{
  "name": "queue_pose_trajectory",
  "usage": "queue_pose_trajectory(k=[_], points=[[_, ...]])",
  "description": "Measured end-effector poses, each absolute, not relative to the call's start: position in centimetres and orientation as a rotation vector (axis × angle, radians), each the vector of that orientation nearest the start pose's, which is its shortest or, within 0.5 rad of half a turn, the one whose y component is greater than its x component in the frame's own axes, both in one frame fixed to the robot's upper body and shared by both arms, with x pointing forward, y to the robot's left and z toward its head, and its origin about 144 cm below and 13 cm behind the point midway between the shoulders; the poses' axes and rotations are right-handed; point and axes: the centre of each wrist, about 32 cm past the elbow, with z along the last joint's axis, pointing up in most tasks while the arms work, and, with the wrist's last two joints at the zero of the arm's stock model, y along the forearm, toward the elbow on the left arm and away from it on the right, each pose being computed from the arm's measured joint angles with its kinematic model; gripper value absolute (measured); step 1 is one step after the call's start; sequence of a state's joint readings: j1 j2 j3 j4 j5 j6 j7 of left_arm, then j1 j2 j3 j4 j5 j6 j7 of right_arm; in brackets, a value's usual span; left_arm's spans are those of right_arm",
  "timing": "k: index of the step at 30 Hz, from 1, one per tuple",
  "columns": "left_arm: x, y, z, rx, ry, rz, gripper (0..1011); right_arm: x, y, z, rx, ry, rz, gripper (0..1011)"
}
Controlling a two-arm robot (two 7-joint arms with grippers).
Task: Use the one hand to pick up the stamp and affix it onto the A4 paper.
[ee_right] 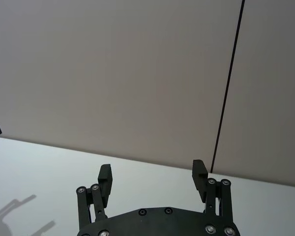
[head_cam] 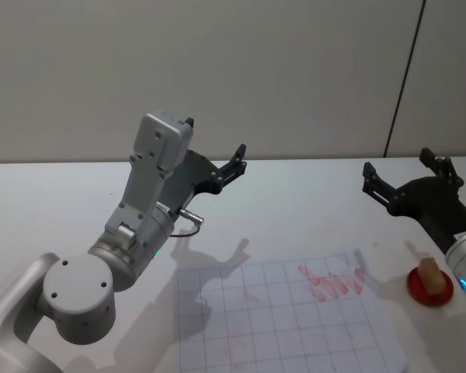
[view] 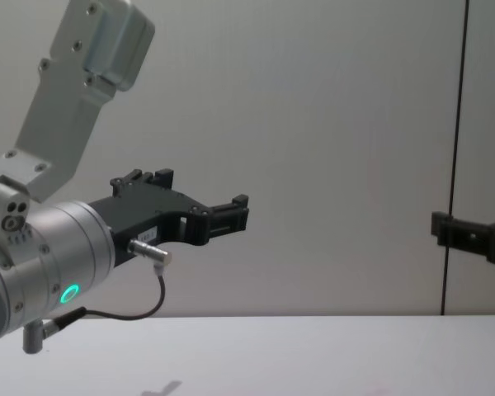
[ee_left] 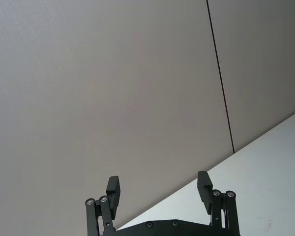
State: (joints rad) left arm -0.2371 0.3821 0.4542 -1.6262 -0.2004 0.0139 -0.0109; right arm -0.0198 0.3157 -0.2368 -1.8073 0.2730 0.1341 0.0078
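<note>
The white surface (head_cam: 295, 194) carries a gridded paper (head_cam: 279, 326) at 6 o'clock in the head view, with red prints (head_cam: 332, 281) near its far right corner. The left claw (head_cam: 214, 138) is raised above the surface at 11 o'clock from the paper, its jaws spread wide with nothing between them. The right claw (head_cam: 397, 162) hangs in the air at 2 o'clock from the paper, likewise spread and empty, pointing toward the far wall. Just off the paper's right edge, at 3 o'clock from the red prints, lies a round red pad (head_cam: 414, 286). On it stands the stamp (head_cam: 429, 273), upright, at 6 o'clock from the right claw and nearer the robot. The right claw looks the natural one to take it. The stamp is probably light and stiff, a small wooden block that pinching will not crush. Its flat faces should give the jaws a square seat, though smooth wood may slip under a loose hold. The best hold would be on two opposite side faces, at mid-height or above, clear of the inked base and the pad. It should be kept upright so the base meets the sheet flat. The paper is thin and may slide or cling to the base when the stamp is lifted.
</note>
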Motion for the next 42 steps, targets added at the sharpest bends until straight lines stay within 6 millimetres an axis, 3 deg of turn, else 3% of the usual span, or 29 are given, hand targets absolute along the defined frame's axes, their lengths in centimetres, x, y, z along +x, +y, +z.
queue_pose_trajectory(k=[10, 23, 42], points=[[49.2, 19.8, 120.4, 0.061, -0.268, 1.124, 1001, 42.7, -21.8, 120.5, -0.117, 0.044, -1.338, 1001], [49.2, 19.8, 120.4, 0.061, -0.268, 1.124, 1002, 40.9, -22.7, 120.8, -0.235, 0.118, -1.419, 1001], [49.2, 19.8, 120.4, 0.061, -0.268, 1.124, 1001, 40.4, -23.8, 119.3, -0.338, 0.227, -1.413, 1001]])
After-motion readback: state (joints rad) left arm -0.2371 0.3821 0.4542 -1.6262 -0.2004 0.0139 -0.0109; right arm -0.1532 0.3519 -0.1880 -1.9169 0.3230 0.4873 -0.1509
